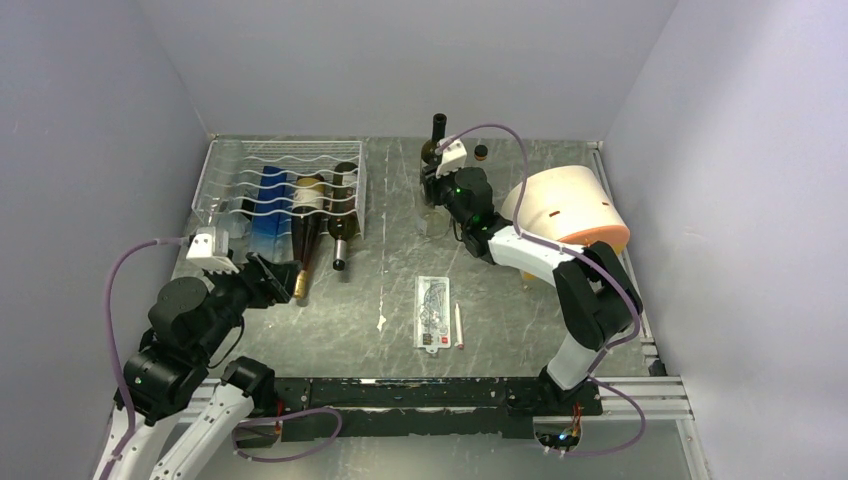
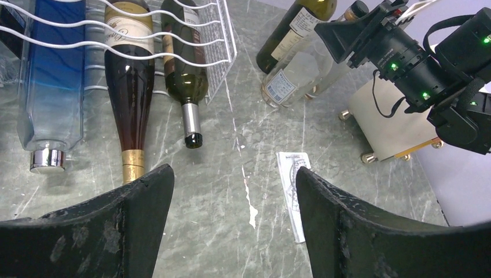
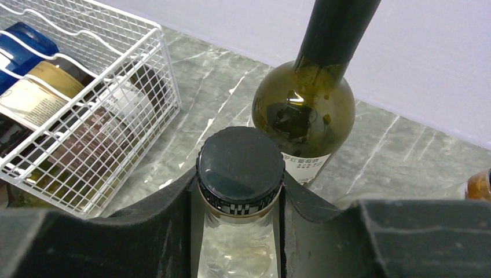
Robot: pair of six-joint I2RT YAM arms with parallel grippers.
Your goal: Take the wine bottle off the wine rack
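The white wire wine rack (image 1: pixel 215 170) lies at the back left. In it lie a blue-tinted clear bottle (image 2: pixel 52 75), a brown wine bottle with a gold foil neck (image 2: pixel 130 87) and a dark green wine bottle (image 2: pixel 185 75), necks pointing toward me. My left gripper (image 2: pixel 234 179) is open just in front of those necks, nothing between its fingers (image 2: pixel 139 214). My right gripper (image 3: pixel 237 202) is opening around the neck of a clear bottle with a black cap (image 3: pixel 239 168), which stands on the table right of the rack (image 3: pixel 116 116).
A dark green bottle (image 3: pixel 304 110) stands upright just behind the black-capped one, and a clear bottle (image 3: pixel 479 184) with a brown cap to its right. A white and orange box on brass feet (image 1: pixel 565 205) is at the right. A printed card (image 1: pixel 433 312) and a small stick (image 1: pixel 458 325) lie mid-table.
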